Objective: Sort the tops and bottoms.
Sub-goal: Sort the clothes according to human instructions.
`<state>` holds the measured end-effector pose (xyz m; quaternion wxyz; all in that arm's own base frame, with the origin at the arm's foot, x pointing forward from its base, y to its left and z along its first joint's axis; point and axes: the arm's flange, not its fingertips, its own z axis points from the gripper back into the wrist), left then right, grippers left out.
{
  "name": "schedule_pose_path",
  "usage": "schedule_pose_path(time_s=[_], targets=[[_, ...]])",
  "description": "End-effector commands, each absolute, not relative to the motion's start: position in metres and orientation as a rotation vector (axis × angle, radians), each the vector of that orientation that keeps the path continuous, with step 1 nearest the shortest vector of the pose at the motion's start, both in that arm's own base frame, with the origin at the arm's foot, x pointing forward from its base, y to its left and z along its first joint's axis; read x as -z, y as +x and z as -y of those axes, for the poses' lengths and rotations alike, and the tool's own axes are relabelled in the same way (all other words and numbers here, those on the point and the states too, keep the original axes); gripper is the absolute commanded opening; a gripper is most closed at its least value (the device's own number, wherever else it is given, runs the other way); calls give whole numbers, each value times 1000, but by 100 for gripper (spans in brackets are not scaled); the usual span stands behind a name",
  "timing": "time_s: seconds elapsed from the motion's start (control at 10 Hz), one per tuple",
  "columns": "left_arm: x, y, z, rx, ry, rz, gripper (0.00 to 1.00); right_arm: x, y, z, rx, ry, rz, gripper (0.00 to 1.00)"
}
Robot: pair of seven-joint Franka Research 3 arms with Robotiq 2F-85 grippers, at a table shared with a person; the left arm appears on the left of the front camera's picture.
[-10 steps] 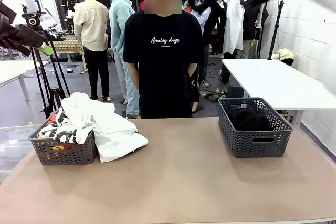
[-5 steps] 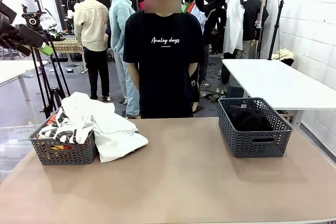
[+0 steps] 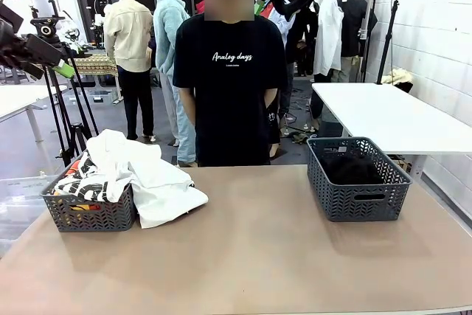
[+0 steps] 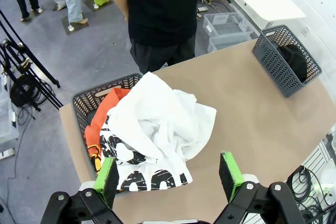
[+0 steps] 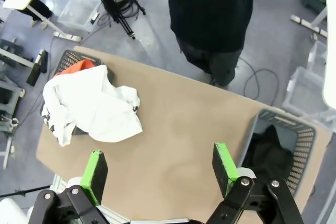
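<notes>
Sorting status: appears complete or close to it, judged from present layout. Tops [image 4: 157, 124]: heaped in and over left basket [image 4: 86, 100], directly below and ahead of left end effector [image 4: 170, 174]; white shirts uppermost, one spilling past basket edge onto table [image 4: 252, 124]; black-and-white printed piece nearest the green pads; orange-red shirt tucked at far-left side of heap against basket wall. Bottoms [image 5: 270, 153]: black cloth bundled inside right basket [image 5: 310, 135], just beyond and to right-hand side of right end effector [image 5: 160, 174]; number of pieces not discernible. Table span between the two baskets: bare in all views, no loose garment lying unsorted. Left end effector: fingers spread wide, empty, high above heap of tops, touching nothing. Right end effector: fingers spread wide, empty, high above table middle, well apart from both baskets. Person [image 3: 228, 71]: standing at far edge of table, black lettered shirt, arms back, no part in handling at present. Remaining work, if any: tidying overhanging white shirt back inside left basket; otherwise both categories already separated, each in own container.
</notes>
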<state>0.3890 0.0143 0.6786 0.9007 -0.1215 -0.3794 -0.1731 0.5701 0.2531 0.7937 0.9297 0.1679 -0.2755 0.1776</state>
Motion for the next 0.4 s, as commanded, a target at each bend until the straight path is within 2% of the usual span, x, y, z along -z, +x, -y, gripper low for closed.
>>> schedule_pose_path(time_s=[0.0,0.3], targets=[[-679,389,-15,357,-249,786,100,-798,575,-255,-375,331,557,100],[-679,389,-15,357,-249,786,100,-798,575,-255,-375,331,557,100]])
